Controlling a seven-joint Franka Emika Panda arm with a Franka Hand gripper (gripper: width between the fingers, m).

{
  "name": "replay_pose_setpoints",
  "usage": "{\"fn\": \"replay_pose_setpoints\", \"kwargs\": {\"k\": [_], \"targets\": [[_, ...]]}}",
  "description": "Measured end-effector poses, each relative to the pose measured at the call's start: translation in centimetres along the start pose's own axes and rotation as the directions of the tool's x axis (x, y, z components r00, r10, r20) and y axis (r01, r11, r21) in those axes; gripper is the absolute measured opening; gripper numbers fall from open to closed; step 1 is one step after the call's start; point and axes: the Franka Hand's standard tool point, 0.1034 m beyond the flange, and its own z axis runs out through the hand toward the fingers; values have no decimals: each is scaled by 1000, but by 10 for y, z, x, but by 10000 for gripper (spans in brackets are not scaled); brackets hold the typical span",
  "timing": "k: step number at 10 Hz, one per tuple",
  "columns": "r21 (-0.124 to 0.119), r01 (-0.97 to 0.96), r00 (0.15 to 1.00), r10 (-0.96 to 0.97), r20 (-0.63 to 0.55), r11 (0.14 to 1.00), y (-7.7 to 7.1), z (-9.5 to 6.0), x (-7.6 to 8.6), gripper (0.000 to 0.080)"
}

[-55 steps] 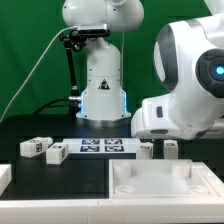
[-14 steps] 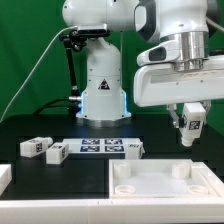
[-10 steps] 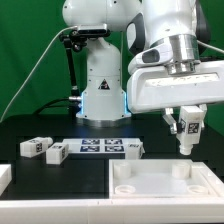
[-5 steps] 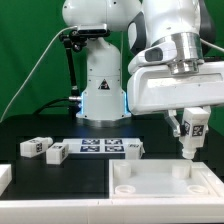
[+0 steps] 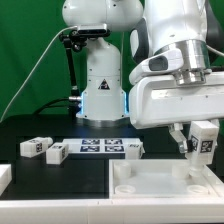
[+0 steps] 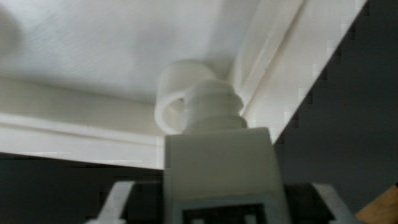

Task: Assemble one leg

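My gripper (image 5: 198, 148) is shut on a leg (image 5: 203, 140), a small white block with a black-and-white tag, held upright just above the near right corner of the large white square piece (image 5: 160, 180). In the wrist view the leg (image 6: 217, 150) fills the middle between my fingers (image 6: 121, 200), its rounded tip pointing at a round corner socket (image 6: 178, 95) of the white piece. Three more legs lie on the black table: two at the exterior view's left (image 5: 33, 147) (image 5: 57, 152) and one by the marker board (image 5: 134, 148).
The marker board (image 5: 102, 146) lies flat on the table behind the white piece. A white block edge (image 5: 4, 176) shows at the exterior view's far left. The robot base (image 5: 100, 90) stands at the back against a green backdrop.
The arm picked one leg from the right of the table, lifted it, and has now carried it forward and down toward the near right corner of the white square piece.
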Motion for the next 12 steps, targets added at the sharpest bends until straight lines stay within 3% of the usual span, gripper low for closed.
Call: {"fn": "replay_pose_setpoints", "kwargs": {"k": [1,3,5,12], "targets": [[-1,-2,1000,2,-7,1000,2,4,5,290],[-3,-6,1000,6,-7,1000,4,14,0,290],[-8,-4,997,3,-77,1000,2,18,7,290],[-19,-2,993,0,-120,1000,7,19,9,290]]}}
